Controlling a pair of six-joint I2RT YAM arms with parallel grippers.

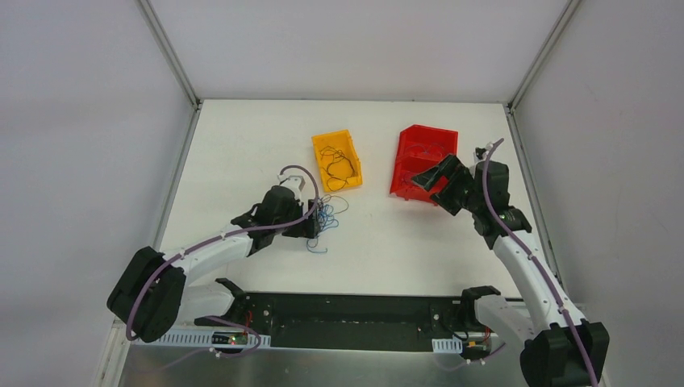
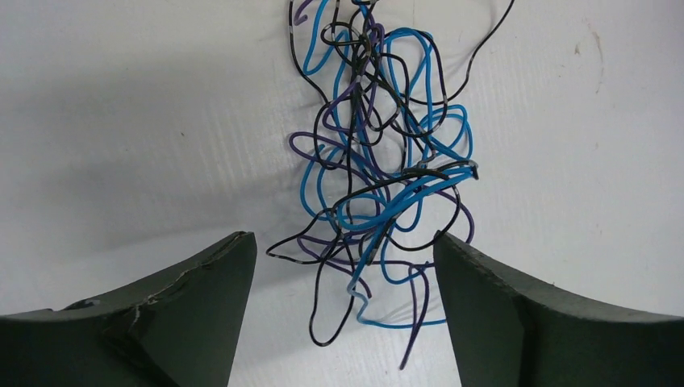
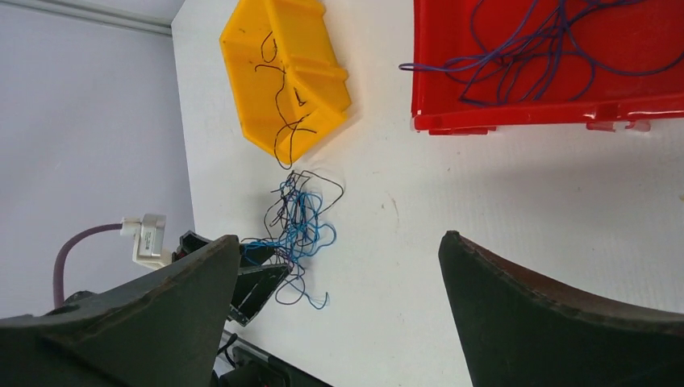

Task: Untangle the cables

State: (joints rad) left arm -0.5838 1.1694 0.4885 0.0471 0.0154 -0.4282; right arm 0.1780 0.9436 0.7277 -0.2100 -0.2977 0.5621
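Note:
The cables [image 1: 326, 218] are a loose tangle of thin blue, black and purple wires on the white table, just in front of the yellow bin. In the left wrist view the tangle [image 2: 379, 177] lies flat, and its lower loops reach in between the fingers. My left gripper [image 2: 340, 235] is open at the left edge of the tangle and grips nothing; it also shows in the top view [image 1: 311, 229]. My right gripper [image 1: 424, 181] is open and empty, raised over the front of the red bin. Its view [image 3: 339, 235] shows the tangle [image 3: 298, 218] far off.
A yellow bin [image 1: 317, 157] holds a few black wires, seen also in the right wrist view [image 3: 323, 89]. A red bin [image 1: 401, 165] to its right holds purple and blue wires [image 3: 524, 56]. A black bar runs along the table's near edge [image 1: 347, 310].

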